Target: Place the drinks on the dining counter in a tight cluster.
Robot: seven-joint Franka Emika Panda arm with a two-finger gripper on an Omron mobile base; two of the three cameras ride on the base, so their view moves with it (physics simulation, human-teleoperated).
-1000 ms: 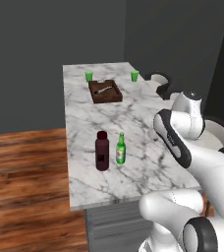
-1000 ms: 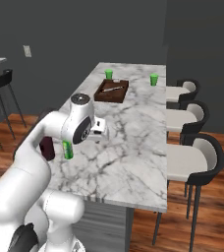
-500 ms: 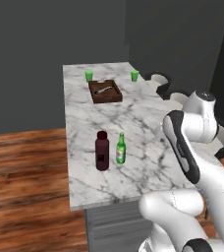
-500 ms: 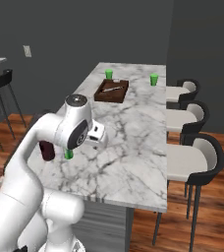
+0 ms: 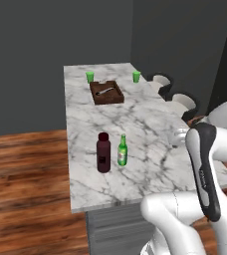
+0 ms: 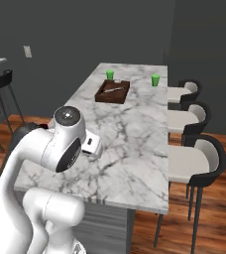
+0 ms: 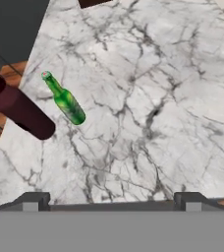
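Gripper [image 7: 112,199] wide open, empty, above dining counter [image 7: 148,98], brown tray [image 5: 107,92] holding a small utensil [image 5: 104,91]

wide bottle [image 5: 103,152] stands just left of slim bottle [image 5: 122,151] on the dining counter [image 5: 150,129], tray [image 5: 106,92] behind.

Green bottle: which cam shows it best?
Left base view: the green bottle stands upright and whole on the dining counter, right beside the maroon bottle. The hand view also shows it whole, but steeply from above, so it looks slanted. In the right base view the arm blocks it.
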